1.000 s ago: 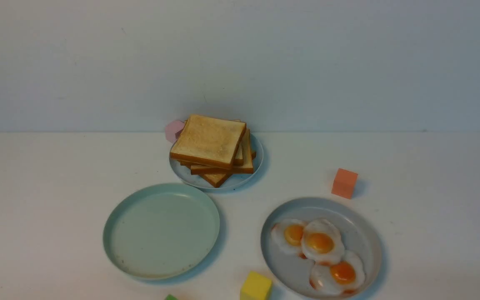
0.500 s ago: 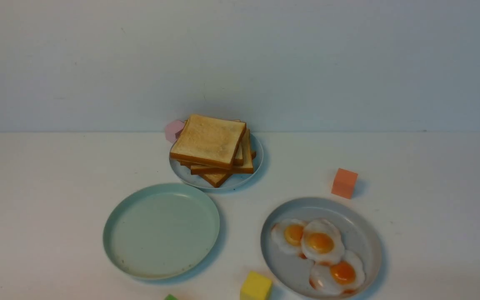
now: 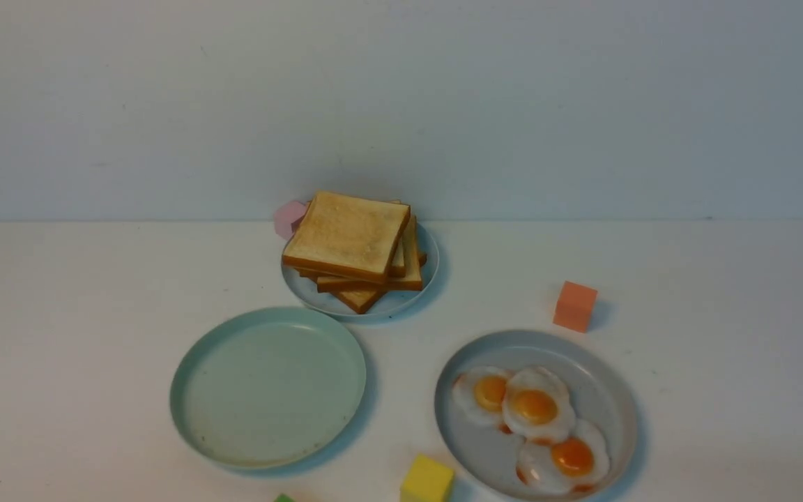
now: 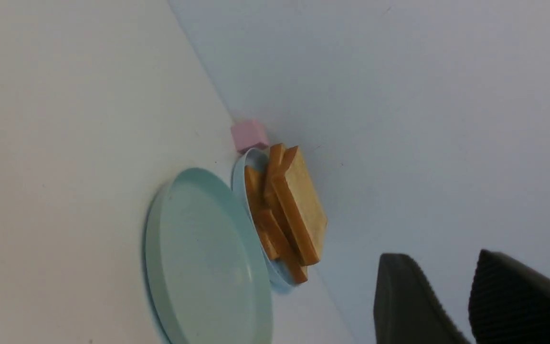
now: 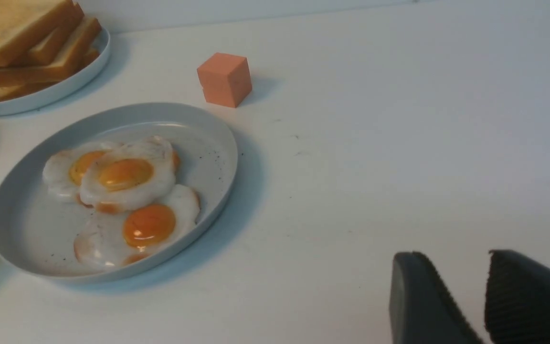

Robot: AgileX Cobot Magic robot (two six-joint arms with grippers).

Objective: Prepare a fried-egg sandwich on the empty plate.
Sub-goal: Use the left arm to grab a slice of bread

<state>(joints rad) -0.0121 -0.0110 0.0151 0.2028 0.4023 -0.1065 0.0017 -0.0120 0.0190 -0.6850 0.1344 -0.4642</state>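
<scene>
green block [image 3: 284,498]: sliver, cut by edge
pink block [image 3: 288,217]: far beyond left gripper [image 4: 442,260] jaws, partly behind toast stack [image 3: 349,237]

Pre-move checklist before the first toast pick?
1. Mint-green plate bare: ok.
2. Toast stack on pale-blue plate, top slice unobstructed: ok.
3. Fried eggs lying apart on grey plate: not ok, they overlap.
4. Left claw open, holding nothing: ok.
5. Right claw open, holding nothing: ok.
6. Left claw's height over the table: cannot tell.
</scene>
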